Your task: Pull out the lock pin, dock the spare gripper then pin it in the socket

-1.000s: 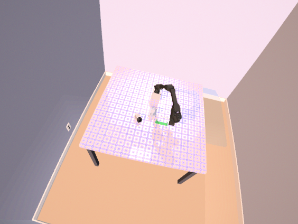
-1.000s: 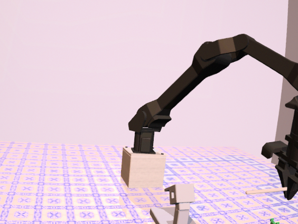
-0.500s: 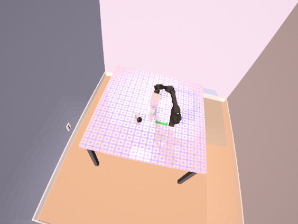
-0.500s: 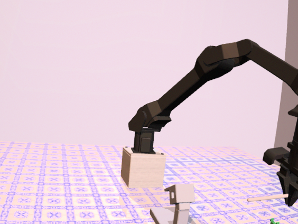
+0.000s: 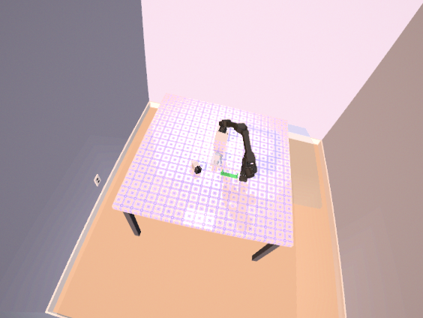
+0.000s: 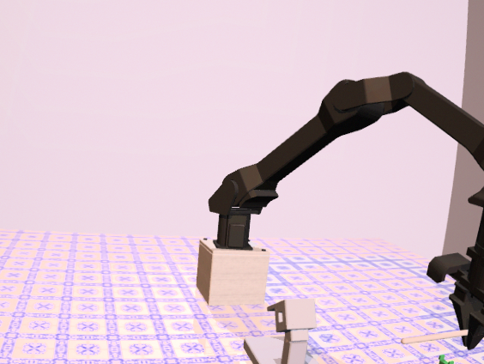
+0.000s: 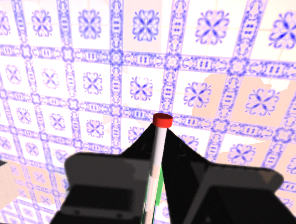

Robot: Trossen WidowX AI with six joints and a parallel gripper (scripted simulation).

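My gripper point(image 5: 243, 179) point(image 6: 471, 343) point(image 7: 156, 127) is shut on the lock pin point(image 6: 433, 337) point(image 7: 155, 167), a thin pale rod with a red head. The pin lies about level in the fingers, clear of the mount, above the table. Its red head shows at the fingertips in the wrist view. The pale grey mount point(image 5: 216, 162) point(image 6: 301, 314) stands between the arm's base and the table's front, with an open window in its raised socket head and no pin through it. What looks like the spare gripper point(image 5: 197, 169), small and black, is beside a pale block, left of the mount.
A green holder point(image 5: 229, 175) point(image 6: 445, 360) lies on the patterned table point(image 5: 165, 210) below and beside my gripper; it shows partly behind the fingers in the wrist view. The arm's wooden base block point(image 5: 221, 140) point(image 6: 238, 276) stands behind the mount.
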